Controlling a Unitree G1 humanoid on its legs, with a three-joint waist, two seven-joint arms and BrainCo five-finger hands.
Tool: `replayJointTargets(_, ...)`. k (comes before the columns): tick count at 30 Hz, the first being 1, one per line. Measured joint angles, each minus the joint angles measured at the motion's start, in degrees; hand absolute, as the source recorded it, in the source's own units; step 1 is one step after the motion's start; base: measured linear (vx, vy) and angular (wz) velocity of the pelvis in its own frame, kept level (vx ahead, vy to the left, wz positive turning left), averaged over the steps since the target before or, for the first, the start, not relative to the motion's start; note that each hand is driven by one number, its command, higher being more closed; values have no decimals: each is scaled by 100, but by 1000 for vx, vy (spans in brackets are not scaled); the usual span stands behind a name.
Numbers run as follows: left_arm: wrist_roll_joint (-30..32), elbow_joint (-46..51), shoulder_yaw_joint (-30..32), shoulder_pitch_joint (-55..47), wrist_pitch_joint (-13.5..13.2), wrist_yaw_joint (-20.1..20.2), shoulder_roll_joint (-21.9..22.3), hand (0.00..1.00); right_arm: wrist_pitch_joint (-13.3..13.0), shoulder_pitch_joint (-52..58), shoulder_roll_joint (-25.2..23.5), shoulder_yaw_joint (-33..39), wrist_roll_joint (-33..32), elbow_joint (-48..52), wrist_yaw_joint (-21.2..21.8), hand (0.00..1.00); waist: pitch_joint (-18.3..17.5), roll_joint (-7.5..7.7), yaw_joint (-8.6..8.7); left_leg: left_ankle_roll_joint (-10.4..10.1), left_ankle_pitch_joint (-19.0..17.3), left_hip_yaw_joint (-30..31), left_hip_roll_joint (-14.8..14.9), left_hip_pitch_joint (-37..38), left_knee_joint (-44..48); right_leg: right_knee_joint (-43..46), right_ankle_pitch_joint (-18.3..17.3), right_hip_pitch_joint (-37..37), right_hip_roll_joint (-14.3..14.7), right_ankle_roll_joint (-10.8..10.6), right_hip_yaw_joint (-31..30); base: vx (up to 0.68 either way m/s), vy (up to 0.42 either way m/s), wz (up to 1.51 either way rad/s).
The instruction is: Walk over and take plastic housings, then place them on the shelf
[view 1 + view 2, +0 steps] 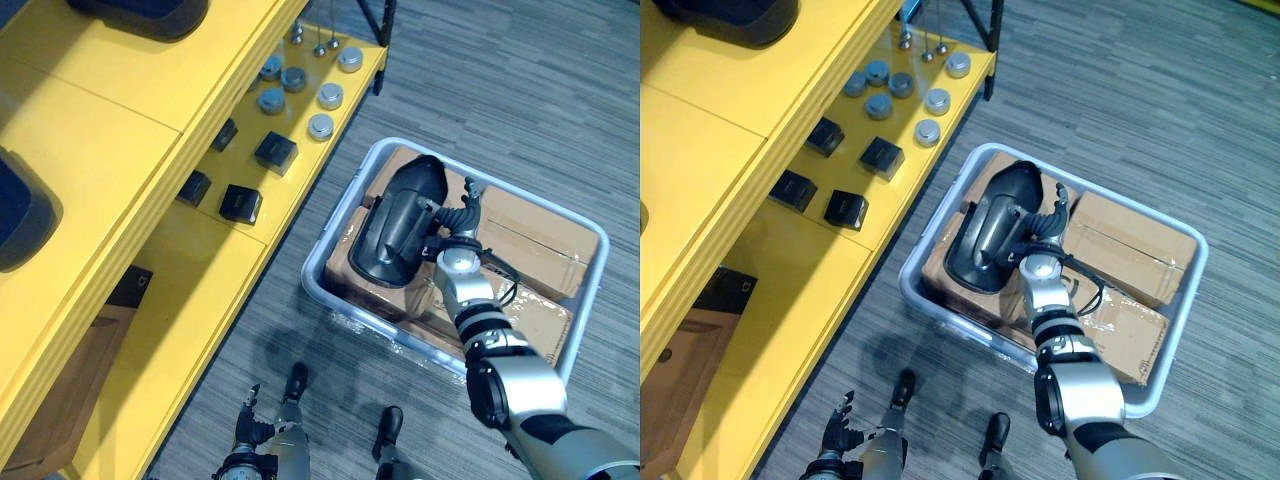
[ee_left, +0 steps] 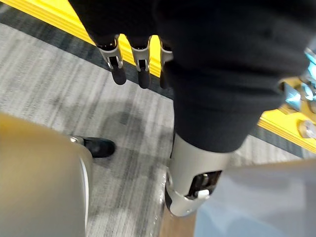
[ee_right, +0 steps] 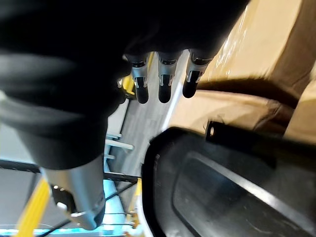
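Down in the grey bin (image 1: 592,292) beside the yellow shelf (image 1: 205,285), I see the black plastic housing (image 1: 398,228) lying on cardboard boxes (image 1: 540,240). My right hand (image 1: 452,218) hangs at the housing's edge, its fingers (image 3: 165,85) straight and spread with the thumb apart, clamped on nothing; I cannot tell whether it touches the housing. My left hand (image 2: 140,61) hangs low over the grey floor (image 2: 64,94) by the shelf's front, fingers loose and straight, empty. Small black blocks (image 1: 240,203) and round metal caps (image 1: 321,126) sit on the lower shelf board.
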State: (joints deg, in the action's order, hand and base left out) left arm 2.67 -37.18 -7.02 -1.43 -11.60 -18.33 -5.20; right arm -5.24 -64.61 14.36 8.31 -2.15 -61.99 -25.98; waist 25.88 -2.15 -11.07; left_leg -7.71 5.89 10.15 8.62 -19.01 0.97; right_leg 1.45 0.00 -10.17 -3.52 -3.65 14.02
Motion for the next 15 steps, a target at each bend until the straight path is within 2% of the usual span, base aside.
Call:
replayJointTargets(3,-31,-38,-5,121,3,-2,-7,0,102,-171,87,-27,-77,-346,1,0,65,-18,-94,-3,2,71,-5,-91,2,-1,0,-53,4,-1,73,19,10,12)
replayJointTargets(9,-268,-379,-12,413,59,-20,-33,0,295,-528,255,-60,-179,-714,6,0,129,-15,-106,-10,10,116,-18,-212,8,2,0,-148,9,-2,99,5,3,3)
replayJointTargets(15,-553,-594,-21,593,137,-149,-32,0,318,-537,184,-176,-152,-731,-1,0,168,23,-104,-11,9,111,30,-246,25,3,4,-185,55,-9,76,5,-1,-1)
